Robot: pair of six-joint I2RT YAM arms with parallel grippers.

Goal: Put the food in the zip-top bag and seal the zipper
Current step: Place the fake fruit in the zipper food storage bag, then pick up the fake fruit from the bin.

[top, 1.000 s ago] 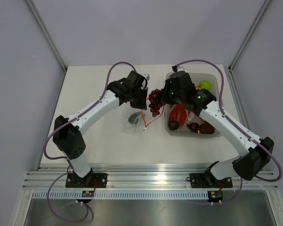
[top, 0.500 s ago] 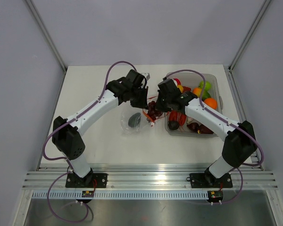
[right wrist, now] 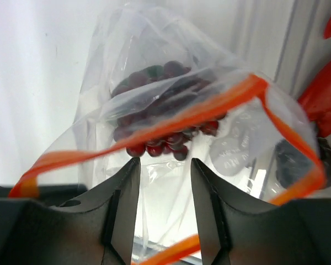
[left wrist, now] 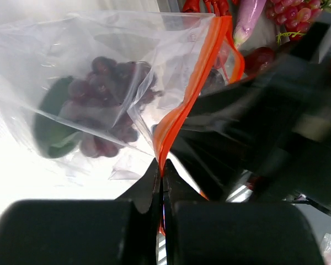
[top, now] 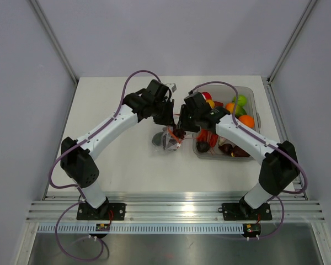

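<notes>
Pinching the zipper (left wrist: 194,83), the left hand (left wrist: 161,179) holds the bag (left wrist: 55,61) open beside the tub (top: 252,99), grapes (left wrist: 107,105) already inside. The right hand (right wrist: 164,182), spread and empty, hovers at its mouth. Filling looks underway, so next it likely fetches another piece from the tub.

Spread fingers of the right gripper (right wrist: 164,210) frame the open mouth of the clear zip-top bag (right wrist: 127,44), its orange zipper (right wrist: 171,124) arcing across a cluster of dark red grapes (right wrist: 154,146) inside.
</notes>
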